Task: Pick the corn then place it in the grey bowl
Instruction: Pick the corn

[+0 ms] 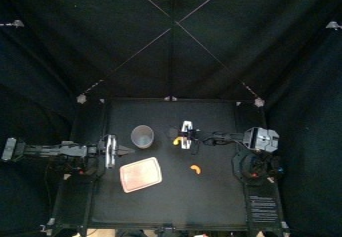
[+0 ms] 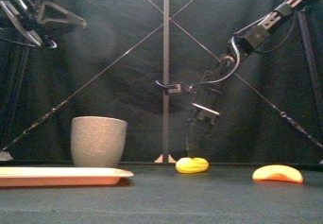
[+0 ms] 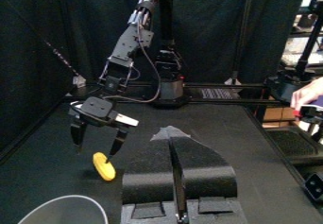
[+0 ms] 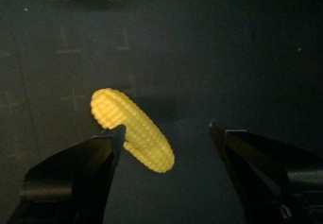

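The black worktop (image 1: 187, 196) carries four things, all apart from one another. A tall grey speckled cup (image 2: 98, 141) stands upright left of the middle, toward the back, its mouth open upward. In front of it, nearer the front edge, a flat pink tray (image 2: 63, 176) lies with nothing on it, turned a little askew to the worktop's edges. Near the middle, to the right of the cup, a small yellow corn (image 2: 191, 165) lies on its side on the bare surface, its kernel rows showing. A curved orange toy (image 2: 278, 174) lies right of the tray and in front of the corn
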{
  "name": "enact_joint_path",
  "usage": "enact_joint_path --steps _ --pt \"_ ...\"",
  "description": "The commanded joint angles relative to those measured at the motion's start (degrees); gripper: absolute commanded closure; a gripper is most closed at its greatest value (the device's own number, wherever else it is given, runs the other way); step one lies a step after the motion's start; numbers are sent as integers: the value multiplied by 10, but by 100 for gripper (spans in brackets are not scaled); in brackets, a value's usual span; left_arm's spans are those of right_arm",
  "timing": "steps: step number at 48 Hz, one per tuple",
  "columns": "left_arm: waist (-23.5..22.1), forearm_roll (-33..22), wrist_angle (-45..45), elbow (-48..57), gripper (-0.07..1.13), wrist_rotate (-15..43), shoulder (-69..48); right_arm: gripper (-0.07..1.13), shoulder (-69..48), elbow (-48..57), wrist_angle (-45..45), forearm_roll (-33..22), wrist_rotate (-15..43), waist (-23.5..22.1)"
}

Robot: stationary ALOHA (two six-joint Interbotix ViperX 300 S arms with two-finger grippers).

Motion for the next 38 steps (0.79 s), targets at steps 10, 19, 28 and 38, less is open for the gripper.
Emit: enact_joint_path --steps 10,19,28,38 --pt "1 1 -1 -10 106 0 1 2 7 -9 -5 23 0 11" --pt "2 1 -1 -9 106 0 1 4 8 -9 -5 21 0 10" --pt "4 1 -1 -9 106 0 1 20 15 -5 -4 24 0 13" --pt "4 1 -1 -9 106 0 1 47 25 -11 -4 26 3 15"
